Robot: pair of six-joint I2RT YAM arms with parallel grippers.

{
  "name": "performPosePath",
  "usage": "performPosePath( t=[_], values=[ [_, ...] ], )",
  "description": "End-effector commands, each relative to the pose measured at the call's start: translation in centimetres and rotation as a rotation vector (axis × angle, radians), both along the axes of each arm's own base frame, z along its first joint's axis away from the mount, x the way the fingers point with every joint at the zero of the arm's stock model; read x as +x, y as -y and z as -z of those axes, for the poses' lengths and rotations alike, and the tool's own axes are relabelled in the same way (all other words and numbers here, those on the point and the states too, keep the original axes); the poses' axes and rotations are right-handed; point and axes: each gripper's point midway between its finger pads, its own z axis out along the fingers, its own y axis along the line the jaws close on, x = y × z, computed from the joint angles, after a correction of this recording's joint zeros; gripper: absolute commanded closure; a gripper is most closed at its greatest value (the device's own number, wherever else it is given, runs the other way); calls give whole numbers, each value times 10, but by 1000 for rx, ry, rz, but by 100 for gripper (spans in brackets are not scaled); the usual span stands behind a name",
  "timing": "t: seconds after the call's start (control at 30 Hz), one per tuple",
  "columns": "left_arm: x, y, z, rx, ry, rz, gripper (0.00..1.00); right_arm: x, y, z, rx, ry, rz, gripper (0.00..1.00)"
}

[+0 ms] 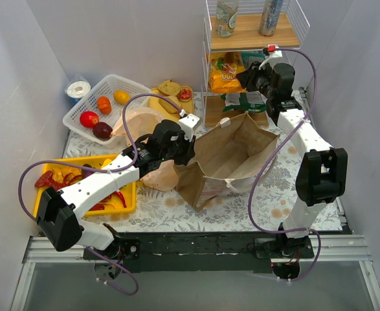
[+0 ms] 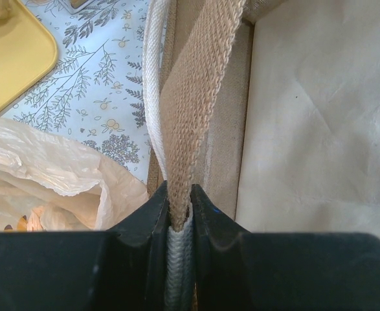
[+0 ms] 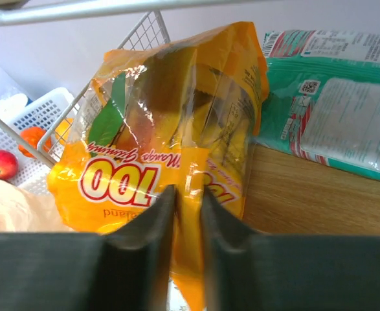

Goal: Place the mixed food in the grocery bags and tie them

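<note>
The brown paper bag [image 1: 235,152] stands open mid-table, its wall [image 2: 319,116] filling the left wrist view. My left gripper [image 1: 188,146] [image 2: 180,201] is shut on the bag's left rim. The crumpled peach plastic bag [image 1: 147,123] [image 2: 41,168] lies just left of it. My right gripper [image 1: 249,76] [image 3: 187,194] reaches into the wire shelf and is shut on the lower edge of the orange snack packet [image 1: 225,74] [image 3: 170,116]. A clear bottle [image 1: 226,16] and a metal can [image 1: 270,16] stand on the top shelf.
Green foil packets [image 3: 332,91] lie beside the orange packet on the wooden shelf. A white basket [image 1: 109,84] holds fruit at the back left. Red peppers [image 1: 47,178] lie in a yellow tray [image 1: 128,201]. Bread pieces [image 1: 170,87] sit on a board behind the bags.
</note>
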Motion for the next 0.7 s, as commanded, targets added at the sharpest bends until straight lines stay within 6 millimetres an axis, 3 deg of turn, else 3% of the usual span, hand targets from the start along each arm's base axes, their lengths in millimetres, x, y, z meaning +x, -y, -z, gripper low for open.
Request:
performPosePath(
  t=[0.0,0.03,0.17,0.27,0.3,0.37,0.4,0.47,0.57,0.63,0.67],
  values=[
    [0,-4,-12,-27,33,-5,93,-10,1,-31,2,90,-4,92],
    [0,-5,-12,-28,32,-8,93,-11,2,-32,-1,92,-4,98],
    [0,-6,-12,-30,32,-10,93,-25,0,-40,1,106,-27,99],
    [-2,-5,-21,-66,27,-3,93,-46,-7,-55,22,130,-87,99],
    [-3,-4,-23,-79,20,-4,93,-58,-8,-70,36,156,-108,99],
    [-6,-2,-30,-108,17,18,93,-70,-8,-74,49,158,-120,99],
    [-7,-2,-33,-117,18,20,93,-82,-7,-87,58,177,-125,99],
    [-8,-2,-35,-133,14,26,93,-94,-6,-89,61,180,-130,99],
    [-7,-3,-34,-135,5,24,94,-123,3,-115,68,229,-114,99],
    [-8,-2,-33,-137,-5,26,94,-133,7,-116,64,221,-98,99],
    [-8,-1,-34,-140,-5,27,94,-145,10,-126,68,242,-94,99]
  ],
)
